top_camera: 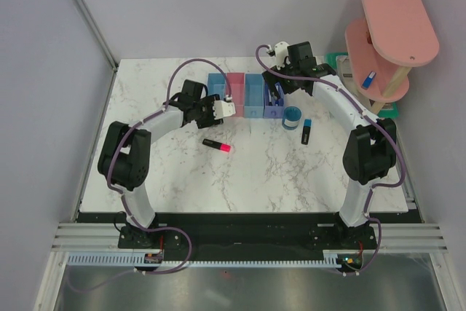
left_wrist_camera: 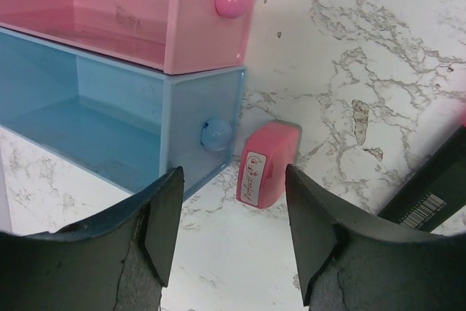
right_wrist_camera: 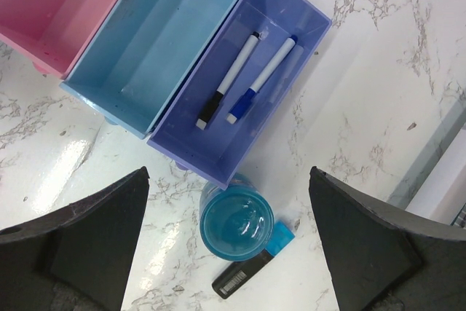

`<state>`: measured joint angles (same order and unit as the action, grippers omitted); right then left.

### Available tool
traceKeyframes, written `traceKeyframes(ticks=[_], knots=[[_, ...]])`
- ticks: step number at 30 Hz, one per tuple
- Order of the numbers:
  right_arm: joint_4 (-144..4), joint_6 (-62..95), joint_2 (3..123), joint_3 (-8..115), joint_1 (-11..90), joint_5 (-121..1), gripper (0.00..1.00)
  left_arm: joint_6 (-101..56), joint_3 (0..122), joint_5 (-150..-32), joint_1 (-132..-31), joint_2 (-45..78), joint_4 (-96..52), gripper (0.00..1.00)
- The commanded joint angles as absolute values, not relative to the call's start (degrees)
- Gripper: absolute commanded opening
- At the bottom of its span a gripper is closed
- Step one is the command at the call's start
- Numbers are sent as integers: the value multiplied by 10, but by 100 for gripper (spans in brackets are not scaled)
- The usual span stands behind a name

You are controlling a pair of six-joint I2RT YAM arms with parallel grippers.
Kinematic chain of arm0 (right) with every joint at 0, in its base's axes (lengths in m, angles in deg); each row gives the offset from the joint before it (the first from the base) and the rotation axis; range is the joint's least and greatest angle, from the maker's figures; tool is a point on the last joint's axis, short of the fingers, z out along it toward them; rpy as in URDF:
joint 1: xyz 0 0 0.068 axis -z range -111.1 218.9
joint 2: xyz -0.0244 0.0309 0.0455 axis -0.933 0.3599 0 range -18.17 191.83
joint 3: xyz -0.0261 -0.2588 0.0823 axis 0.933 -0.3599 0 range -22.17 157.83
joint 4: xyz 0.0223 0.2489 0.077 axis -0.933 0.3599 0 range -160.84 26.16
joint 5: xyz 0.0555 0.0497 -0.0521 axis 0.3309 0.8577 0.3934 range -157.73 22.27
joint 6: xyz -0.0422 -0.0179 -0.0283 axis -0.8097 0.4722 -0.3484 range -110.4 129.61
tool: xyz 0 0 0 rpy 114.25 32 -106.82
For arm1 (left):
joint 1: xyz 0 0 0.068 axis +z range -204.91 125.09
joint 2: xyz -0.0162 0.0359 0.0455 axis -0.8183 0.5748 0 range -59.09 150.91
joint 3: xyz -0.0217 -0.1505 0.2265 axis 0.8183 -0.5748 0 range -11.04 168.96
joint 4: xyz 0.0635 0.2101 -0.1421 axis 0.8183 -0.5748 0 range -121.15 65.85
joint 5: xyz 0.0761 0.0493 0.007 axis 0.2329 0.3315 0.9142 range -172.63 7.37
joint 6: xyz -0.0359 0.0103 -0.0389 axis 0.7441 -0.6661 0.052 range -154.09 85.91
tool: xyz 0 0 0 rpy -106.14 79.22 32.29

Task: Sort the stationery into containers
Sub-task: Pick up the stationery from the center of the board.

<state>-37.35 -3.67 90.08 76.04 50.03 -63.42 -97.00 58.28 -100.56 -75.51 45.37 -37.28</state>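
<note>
Dark fingers [left_wrist_camera: 164, 231] of the left gripper [left_wrist_camera: 233, 209] stand spread and hold nothing, low over the marble table [left_wrist_camera: 378, 49]. Just ahead of the gap, untouched, a pink eraser [left_wrist_camera: 268, 165] sits beside the knobbed end of the blue tray [left_wrist_camera: 109, 114], its long axis running away from the lens and its labelled face turned left; whether it touches the tray is hard to tell. The pink tray [left_wrist_camera: 196, 20] adjoins that blue one. The right gripper [right_wrist_camera: 226, 231] is likewise wide apart and empty, hanging above the blue pot [right_wrist_camera: 237, 223], which stands upright just outside the near end of the violet-blue tray [right_wrist_camera: 291, 100]. Two pens [right_wrist_camera: 229, 78] lie parallel along that tray, dark caps toward the pot. A blue-ended highlighter [right_wrist_camera: 251, 271] lies slantwise, just to the right of the pot. From above, a pink-ended highlighter [top_camera: 217, 145] lies crosswise near the left gripper, pink end rightward; both arms reach forward, elbows bent, wrists turned inward toward the trays
</note>
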Motion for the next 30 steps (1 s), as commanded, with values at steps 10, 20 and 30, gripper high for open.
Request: traceKeyframes(ticks=[10,20,30], knots=[[-375,-26,894,784,502,-622,98,-1006,584,-1003,-753,480,-393,67],[-373,-23,887,781,501,-625,97,-990,596,-1011,-754,496,-402,39],[-373,-23,863,754,502,-637,97,-936,622,-1025,-763,463,-460,2]])
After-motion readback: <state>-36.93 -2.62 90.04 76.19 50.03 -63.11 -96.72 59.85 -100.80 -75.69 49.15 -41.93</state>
